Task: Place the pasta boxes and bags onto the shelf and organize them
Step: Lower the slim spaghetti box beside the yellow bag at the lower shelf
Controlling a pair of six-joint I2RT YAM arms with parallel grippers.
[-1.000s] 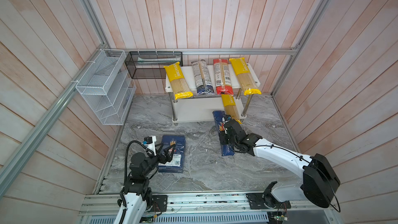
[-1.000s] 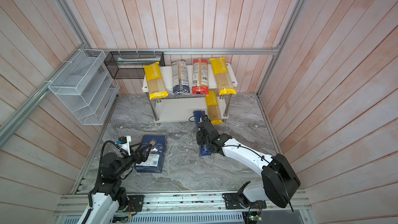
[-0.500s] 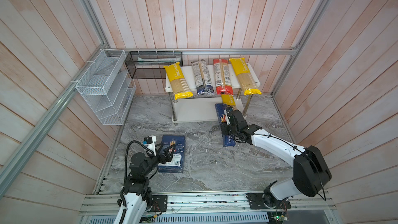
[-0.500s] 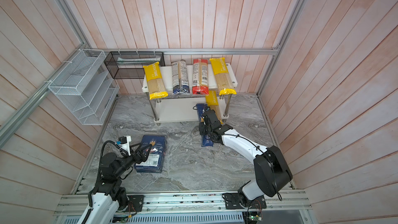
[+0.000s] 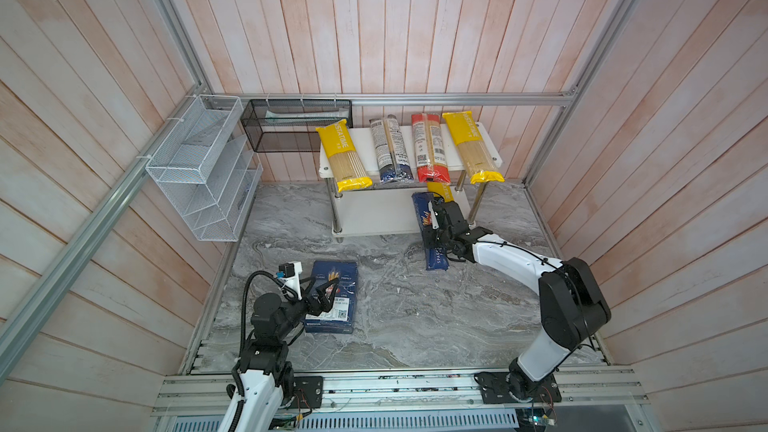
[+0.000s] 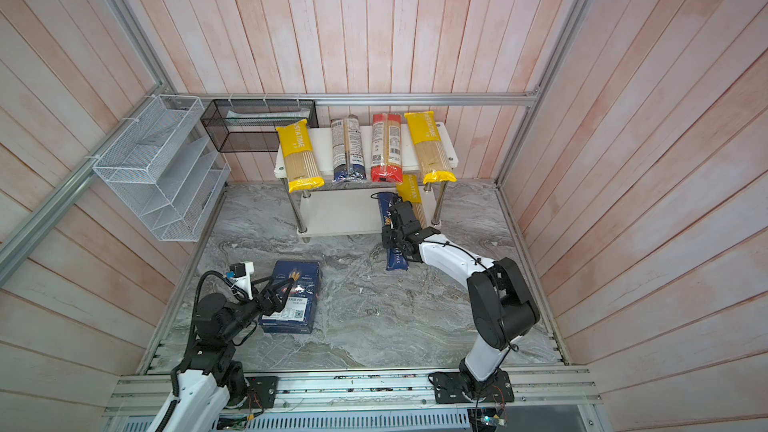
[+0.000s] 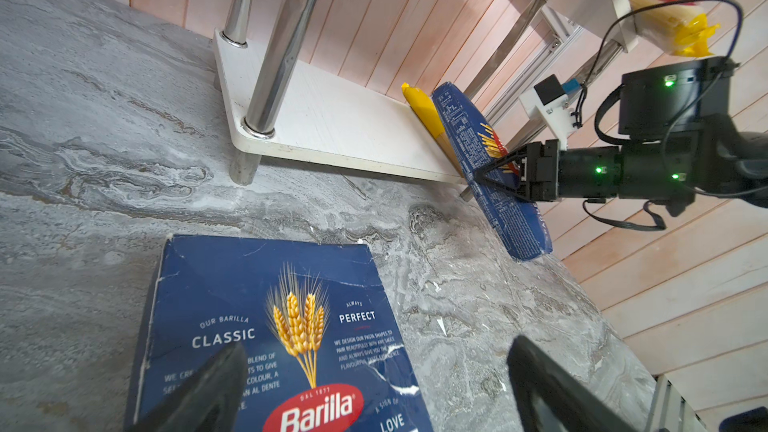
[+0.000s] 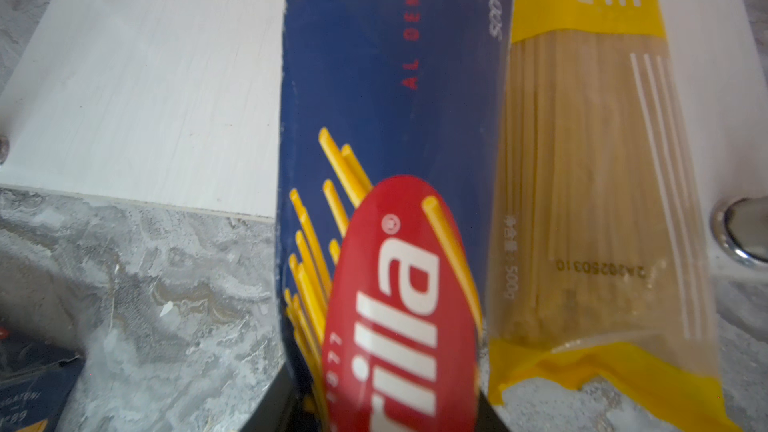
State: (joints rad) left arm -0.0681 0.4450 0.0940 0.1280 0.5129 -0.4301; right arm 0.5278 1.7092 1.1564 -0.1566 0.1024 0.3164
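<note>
My right gripper (image 5: 434, 224) (image 7: 478, 176) is shut on the long narrow dark blue pasta box (image 5: 437, 260) (image 6: 395, 258) (image 7: 509, 222) (image 8: 374, 76), around its middle. The box is tilted. Its front end reaches over the shelf's lower board (image 5: 374, 211) (image 8: 145, 76), beside a yellow bag (image 5: 440, 191) (image 8: 582, 160) lying there. The shelf's top board (image 5: 370, 139) carries a yellow bag (image 5: 343, 155), a dark blue and clear bag (image 5: 390, 151), a red bag (image 5: 428, 147) and another yellow bag (image 5: 471, 147). My left gripper (image 5: 326, 290) (image 7: 374, 367) hangs open over the wide pasta box (image 5: 340, 280) (image 7: 270, 305), which lies flat on the floor.
A white wire rack (image 5: 203, 168) hangs on the left wall. A black mesh basket (image 5: 295, 126) sits at the back, left of the shelf. Chrome posts (image 7: 282, 43) stand at the shelf's corners. Wooden walls close in on three sides of the marble floor (image 5: 395, 305).
My right gripper has carried the narrow box away from me towards the shelf, so its front end now lies over the lower board. The left arm has not moved.
</note>
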